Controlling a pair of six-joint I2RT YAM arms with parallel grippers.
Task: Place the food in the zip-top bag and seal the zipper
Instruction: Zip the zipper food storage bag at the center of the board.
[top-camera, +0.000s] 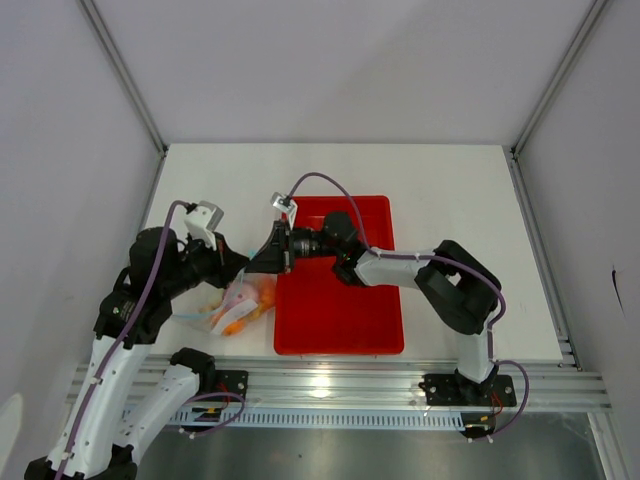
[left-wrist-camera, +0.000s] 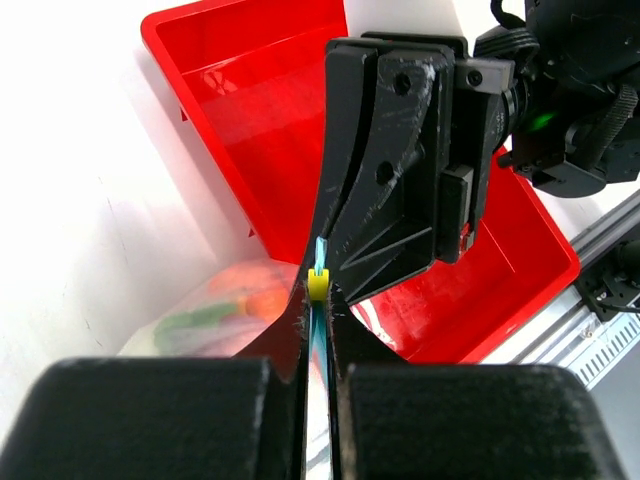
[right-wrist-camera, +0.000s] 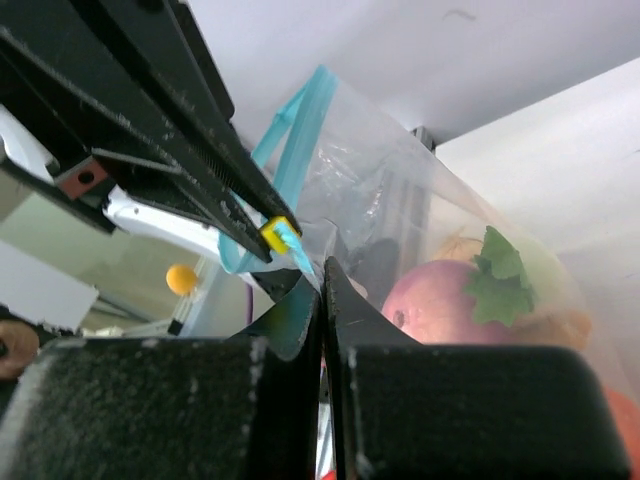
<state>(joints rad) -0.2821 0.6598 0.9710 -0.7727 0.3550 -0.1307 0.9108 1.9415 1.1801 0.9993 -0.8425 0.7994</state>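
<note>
**Holding 1, zip-top bag** (top-camera: 240, 300): clear and floppy, lying on the white table (top-camera: 450, 180) against the left edge of the red tray (top-camera: 340, 320), close to the table's near edge. Its mouth is lifted between the two arms.

**Contents, food** (top-camera: 235, 322): orange and green pieces inside the bag. A reddish round piece with a green leaf presses against the plastic.

**Zipper** (right-wrist-camera: 308, 120): blue strip with a yellow tab (right-wrist-camera: 275, 236) on it.

**Left gripper** (left-wrist-camera: 319, 305): jaws pressed together, pinching the zipper just behind the tab.

**Right gripper** (right-wrist-camera: 322, 275): jaws pressed together on the zipper, tips meeting the left tips at the tab and almost touching them.

**Room:** white tabletop shows beyond the tray and to its right. Walls close in the left, right and far edges.
</note>
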